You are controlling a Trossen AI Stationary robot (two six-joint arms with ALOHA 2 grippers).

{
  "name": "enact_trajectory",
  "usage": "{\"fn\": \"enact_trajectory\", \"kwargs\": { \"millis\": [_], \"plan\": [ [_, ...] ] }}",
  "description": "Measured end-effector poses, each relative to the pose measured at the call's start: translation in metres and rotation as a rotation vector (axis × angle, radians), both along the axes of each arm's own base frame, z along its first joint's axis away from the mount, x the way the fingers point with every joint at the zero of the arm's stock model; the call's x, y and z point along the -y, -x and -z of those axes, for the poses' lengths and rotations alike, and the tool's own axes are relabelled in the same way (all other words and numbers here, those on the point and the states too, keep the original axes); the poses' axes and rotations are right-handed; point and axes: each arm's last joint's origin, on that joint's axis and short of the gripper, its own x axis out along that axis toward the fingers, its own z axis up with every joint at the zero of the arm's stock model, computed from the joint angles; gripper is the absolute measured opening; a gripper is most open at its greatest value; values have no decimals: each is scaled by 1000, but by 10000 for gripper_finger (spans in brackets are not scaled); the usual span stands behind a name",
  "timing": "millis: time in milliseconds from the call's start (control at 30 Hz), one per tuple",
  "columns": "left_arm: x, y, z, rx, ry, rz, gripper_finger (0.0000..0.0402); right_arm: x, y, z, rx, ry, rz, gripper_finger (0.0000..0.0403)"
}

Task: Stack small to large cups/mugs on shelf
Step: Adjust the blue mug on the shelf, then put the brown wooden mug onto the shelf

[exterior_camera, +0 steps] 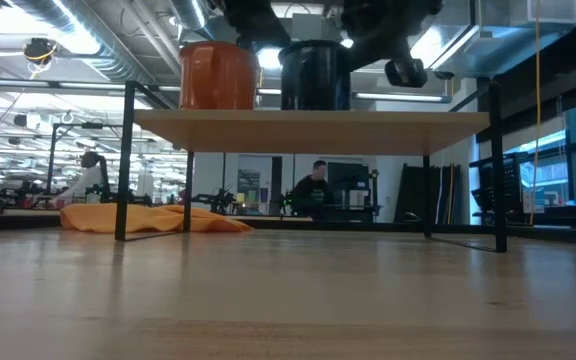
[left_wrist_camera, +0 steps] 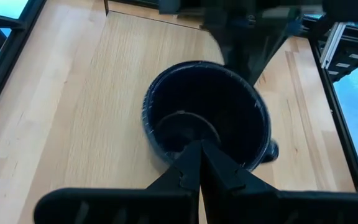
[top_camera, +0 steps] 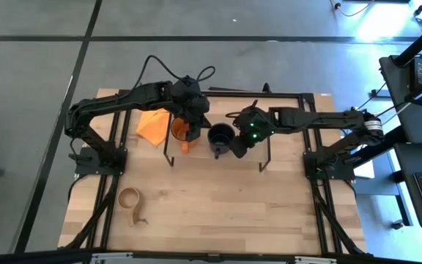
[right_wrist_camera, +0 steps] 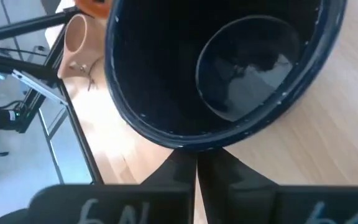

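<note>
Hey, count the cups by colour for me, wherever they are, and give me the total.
Orange mug: 1
Dark navy mug: 1
Tan wooden cup: 1
Total: 3

Glossy dark mug and glossy orange mug on a smooth pale-wood shelf with thin black metal legs.

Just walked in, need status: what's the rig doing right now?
Stacking mugs on the shelf. The orange mug and dark mug stand side by side on it. The right hand is shut at the dark mug's rim; the left hand is shut beside the dark mug. The wooden cup is not yet shelved, on the table.
</note>
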Motion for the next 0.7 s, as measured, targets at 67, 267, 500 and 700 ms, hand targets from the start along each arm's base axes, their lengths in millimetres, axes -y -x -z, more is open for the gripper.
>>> {"fn": "enact_trajectory", "kwargs": {
  "millis": [67,267,500,700],
  "plan": [
    [0,0,0,-2,2,-1,0,2,-5,6,-10,2,-3,14],
    [0,0,1,-9,4,-3,0,10,-12,17,-41,17,10,14],
    [0,1,1,-18,6,-3,0,25,-12,15,-17,45,51,14],
    [0,2,3,-37,-20,-15,0,28,-12,15,-9,31,47,14]
  ]
}}
